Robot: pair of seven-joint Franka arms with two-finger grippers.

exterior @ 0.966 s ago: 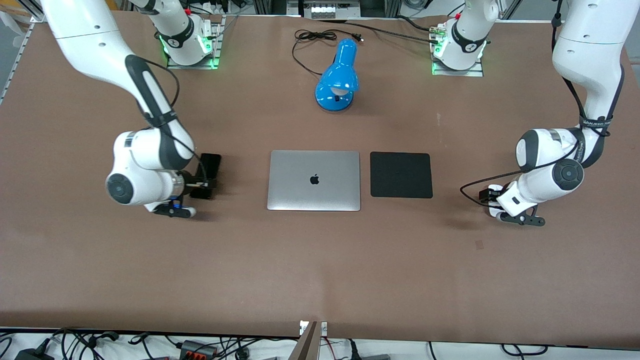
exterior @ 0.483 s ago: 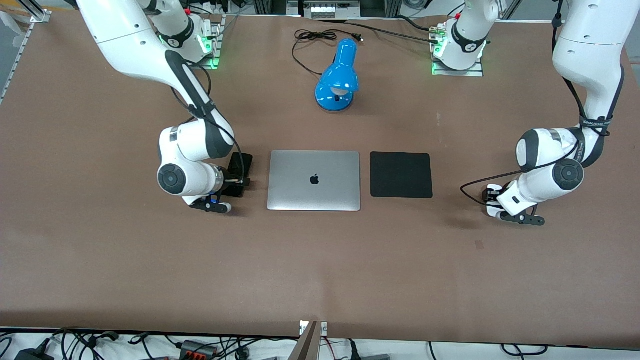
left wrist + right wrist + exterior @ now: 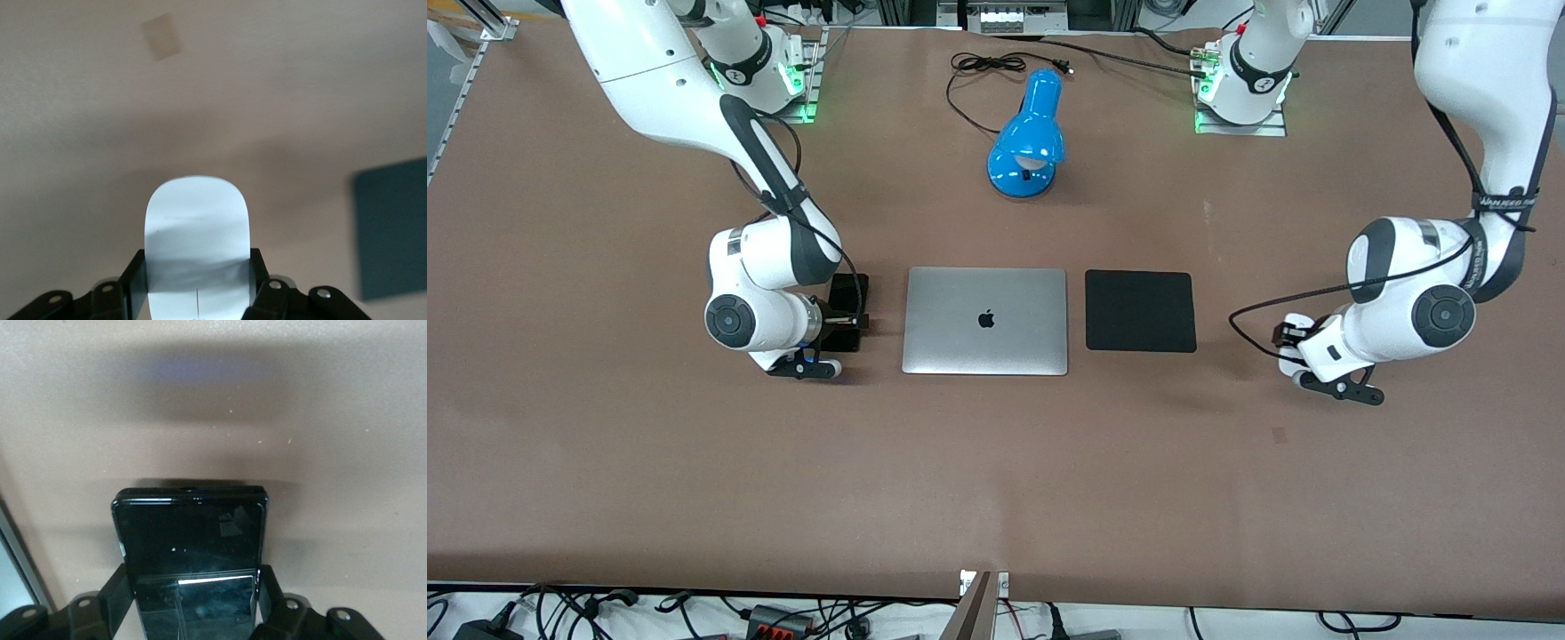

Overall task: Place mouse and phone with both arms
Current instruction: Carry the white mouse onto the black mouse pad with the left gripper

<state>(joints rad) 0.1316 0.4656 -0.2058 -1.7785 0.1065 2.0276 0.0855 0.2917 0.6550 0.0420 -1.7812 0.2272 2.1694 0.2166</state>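
Carrying, front view: right gripper holds phone just beside laptop; left gripper is near black mat, above worktop.
Left wrist view: jaws clamped on mouse.
Right wrist view: jaws clamped on phone.
Progress: both picked, neither placed.

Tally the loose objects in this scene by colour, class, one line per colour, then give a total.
Black: 2, the phone in the right claw and the mat.
White: 1, the mouse in the left claw.
Silver: 1, the laptop.
Blue: 1, the lamp.
Total: 5.
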